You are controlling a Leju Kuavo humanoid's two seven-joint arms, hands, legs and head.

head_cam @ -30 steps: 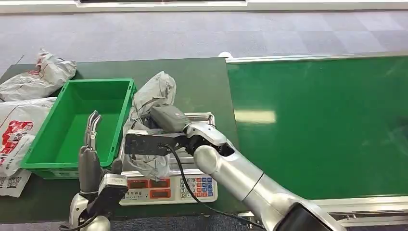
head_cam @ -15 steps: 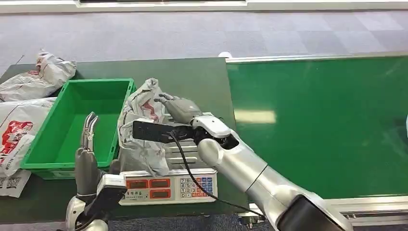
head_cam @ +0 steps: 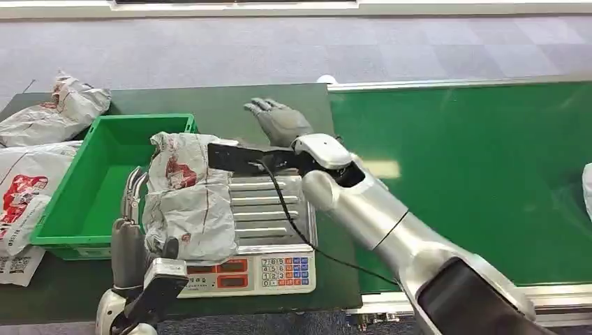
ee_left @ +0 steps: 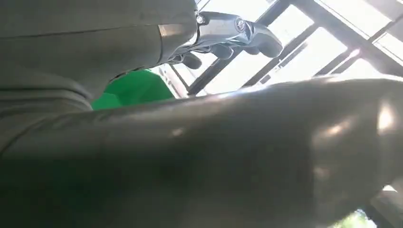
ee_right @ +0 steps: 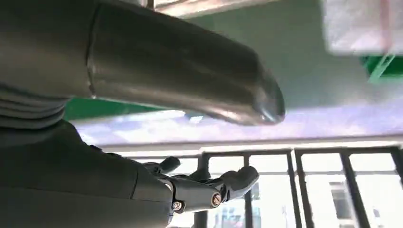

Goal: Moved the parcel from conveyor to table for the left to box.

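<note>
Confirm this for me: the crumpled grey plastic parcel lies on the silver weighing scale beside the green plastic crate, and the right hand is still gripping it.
Not quite. The crumpled grey plastic parcel does lie on the silver weighing scale beside the green plastic crate, but the right hand holds nothing: the head view shows it open, fingers spread, above the dark green table, apart from the parcel.

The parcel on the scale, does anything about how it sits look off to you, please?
Yes. The crumpled grey parcel lies askew on the scale, off its platform's left side, with its top corner overlapping the green bin. The right robot hand is open and clear of it.
</note>
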